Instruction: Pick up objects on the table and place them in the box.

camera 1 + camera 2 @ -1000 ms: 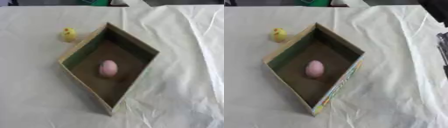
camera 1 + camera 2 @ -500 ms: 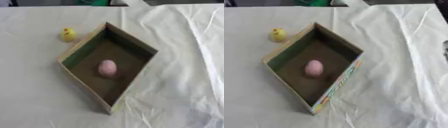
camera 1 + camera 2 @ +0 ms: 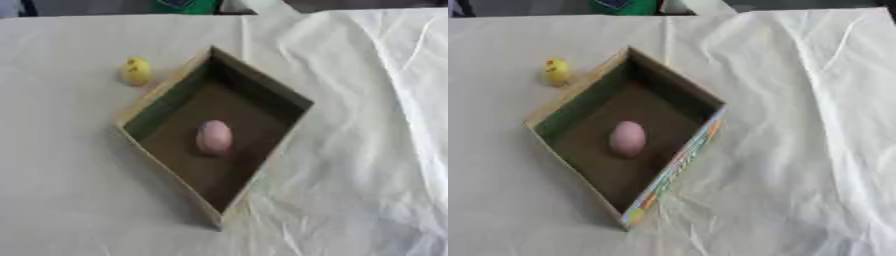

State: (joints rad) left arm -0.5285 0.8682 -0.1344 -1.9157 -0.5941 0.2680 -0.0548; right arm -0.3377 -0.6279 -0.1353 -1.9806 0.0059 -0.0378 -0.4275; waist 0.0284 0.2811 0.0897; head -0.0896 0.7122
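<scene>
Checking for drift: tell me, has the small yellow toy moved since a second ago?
No. The small yellow toy sits on the white cloth beside the open cardboard box's upper-left wall, same as before.

Your bench (image 3: 61, 200) is covered edge to edge with a pale cream cloth (image 3: 798, 125), smooth on your left and creased into long folds and wrinkles on your right. Beyond its far edge you see a dark strip of room with a green object (image 3: 185, 6) and something pale beside it. The light is soft and even.
</scene>
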